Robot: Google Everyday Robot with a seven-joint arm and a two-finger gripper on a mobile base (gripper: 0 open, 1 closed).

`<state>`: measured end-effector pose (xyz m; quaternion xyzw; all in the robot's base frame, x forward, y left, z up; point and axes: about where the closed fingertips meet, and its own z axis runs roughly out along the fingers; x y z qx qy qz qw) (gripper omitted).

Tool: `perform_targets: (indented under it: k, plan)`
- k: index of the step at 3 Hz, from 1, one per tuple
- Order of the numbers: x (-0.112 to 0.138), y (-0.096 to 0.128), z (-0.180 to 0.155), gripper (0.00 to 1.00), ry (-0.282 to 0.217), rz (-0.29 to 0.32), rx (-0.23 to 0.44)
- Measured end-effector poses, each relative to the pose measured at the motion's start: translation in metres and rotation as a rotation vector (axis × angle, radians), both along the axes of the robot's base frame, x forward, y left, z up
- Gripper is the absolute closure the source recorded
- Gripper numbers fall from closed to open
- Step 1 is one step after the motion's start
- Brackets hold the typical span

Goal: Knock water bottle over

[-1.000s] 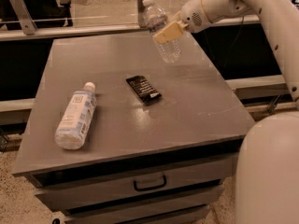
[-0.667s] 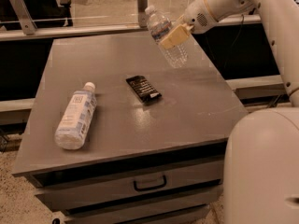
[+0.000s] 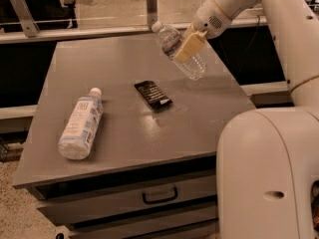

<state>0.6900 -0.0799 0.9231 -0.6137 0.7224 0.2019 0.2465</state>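
Observation:
The water bottle [image 3: 168, 38] is slim, clear and ribbed, with a white cap and a narrow label band near its shoulder. It leans steeply, cap toward the upper left, over the far right part of the grey table [image 3: 124, 143]. Its lower end is at or just above the tabletop. My gripper [image 3: 189, 47] lies against the bottle's middle, reaching in from the upper right, and its beige tip covers part of the bottle.
A fatter bottle with a pale blue-white label [image 3: 80, 125] lies on its side at the table's left. A black packet [image 3: 153, 94] lies near the middle. Drawers [image 3: 159, 197] are under the tabletop. My white body [image 3: 269, 173] fills the lower right.
The water bottle has tilted further over, its cap swinging left and down, with my gripper moving along against it. The lying bottle and the packet have not moved.

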Motion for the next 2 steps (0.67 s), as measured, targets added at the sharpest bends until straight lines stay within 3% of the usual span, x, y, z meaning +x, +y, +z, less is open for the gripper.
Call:
perform_targets:
  k: [2]
  plan:
    - [-0.007, 0.027, 0.013, 0.36, -0.011, 0.040, 0.027]
